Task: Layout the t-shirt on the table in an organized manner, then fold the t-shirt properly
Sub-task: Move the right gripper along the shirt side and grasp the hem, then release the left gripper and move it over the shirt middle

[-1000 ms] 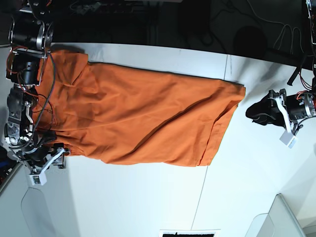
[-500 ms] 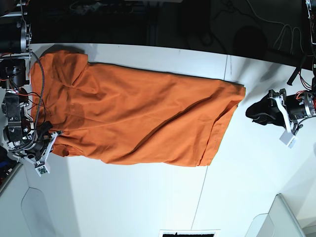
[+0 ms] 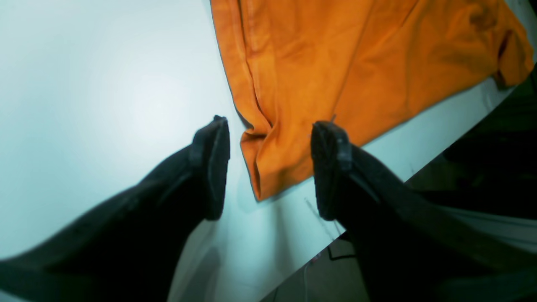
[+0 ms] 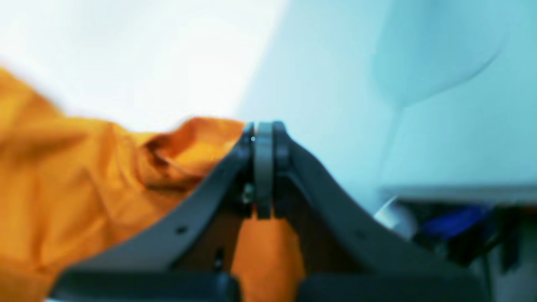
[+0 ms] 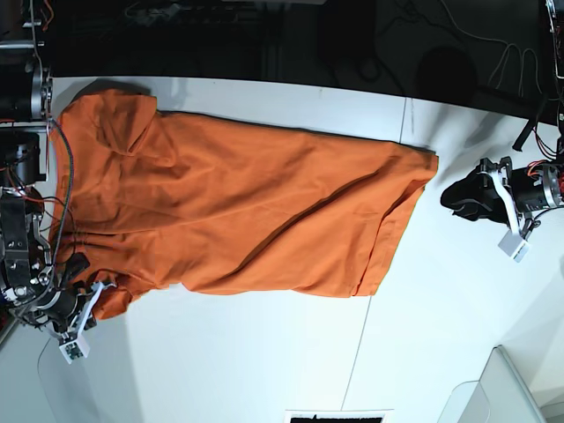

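So the t-shirt (image 5: 247, 211) is lying lengthwise across the far half of the table (image 5: 264, 370), w/ the sleeve end bunched at the far left corner and the hem end pointing right, near the thin dark seam (image 5: 357, 348) running down the tabletop. It's flat-ish but wrinkled, w/ creases running through the middle, and the near-left corner is drawn out into a little point toward the left edge. Your right gripper (image 5: 84, 308) is right at that point: in the right wrist view its fingers (image 4: 263, 167) are pressed tight together and the orange cloth is bunched up against the tips on one side and shows again below them, so it looks like you've got a pinch on that corner, tho the view's pretty blurry. Your left gripper (image 3: 268, 167) is over on the right side of the table, just beside the hem corner but not touching it; jaws about half open, and thru the left wrist cam you see the hem corner sitting on the table in the gap betw the two black fingers (image 3: 212, 167). Far side of the table drops off into dark clutter and cables (image 5: 520, 53), and there's a clear plastic-looking thing (image 5: 493, 392) at the near right corner, can't tell what it is.
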